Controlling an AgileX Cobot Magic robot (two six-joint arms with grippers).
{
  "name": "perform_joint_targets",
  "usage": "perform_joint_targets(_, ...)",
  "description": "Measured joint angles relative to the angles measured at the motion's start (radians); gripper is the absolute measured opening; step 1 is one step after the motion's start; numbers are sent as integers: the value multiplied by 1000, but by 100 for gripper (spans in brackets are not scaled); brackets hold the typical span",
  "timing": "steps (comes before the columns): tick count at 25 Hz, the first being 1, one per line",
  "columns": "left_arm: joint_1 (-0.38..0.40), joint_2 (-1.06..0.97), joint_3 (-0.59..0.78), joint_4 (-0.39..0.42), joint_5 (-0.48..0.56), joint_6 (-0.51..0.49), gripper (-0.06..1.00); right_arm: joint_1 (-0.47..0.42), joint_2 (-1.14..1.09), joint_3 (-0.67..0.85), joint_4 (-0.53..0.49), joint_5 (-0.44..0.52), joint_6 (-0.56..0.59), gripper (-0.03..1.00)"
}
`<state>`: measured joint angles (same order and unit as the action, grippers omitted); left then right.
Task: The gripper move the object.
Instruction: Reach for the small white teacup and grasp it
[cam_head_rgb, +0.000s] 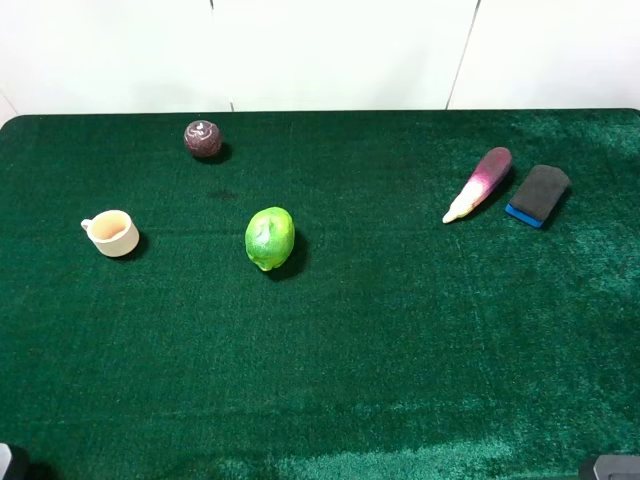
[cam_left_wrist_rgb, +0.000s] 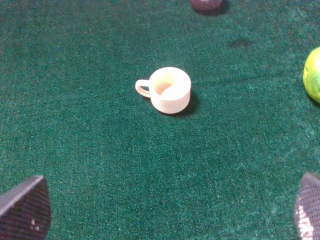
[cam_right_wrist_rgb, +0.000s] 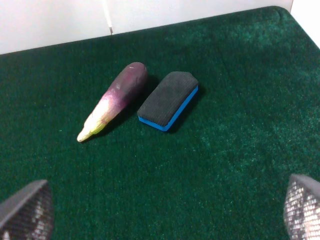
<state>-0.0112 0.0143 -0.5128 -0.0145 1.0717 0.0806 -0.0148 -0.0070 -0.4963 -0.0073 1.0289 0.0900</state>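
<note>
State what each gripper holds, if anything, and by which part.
Nothing: left gripper and right gripper are open and empty; the cup stands free.

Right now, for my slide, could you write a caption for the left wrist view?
Left gripper, fingers open, hovers before the upright cream cup on green cloth; green fruit nearby.

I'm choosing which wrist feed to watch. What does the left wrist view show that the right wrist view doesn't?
Left wrist only: the cream cup, part of the green fruit, part of the maroon ball, the left tool. Right wrist only: a purple vegetable, a black-and-blue sponge, the white wall, the right tool. Both: the green cloth table, an open tool.
</note>
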Motion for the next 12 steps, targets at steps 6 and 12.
perform_joint_targets(6, 0, 196, -55, 3, 0, -6, 99, 0, 0, 0, 0, 0, 0, 69)
perform_joint_targets(12, 0, 438, -122, 3, -13, -6, 99, 0, 0, 0, 0, 0, 0, 69)
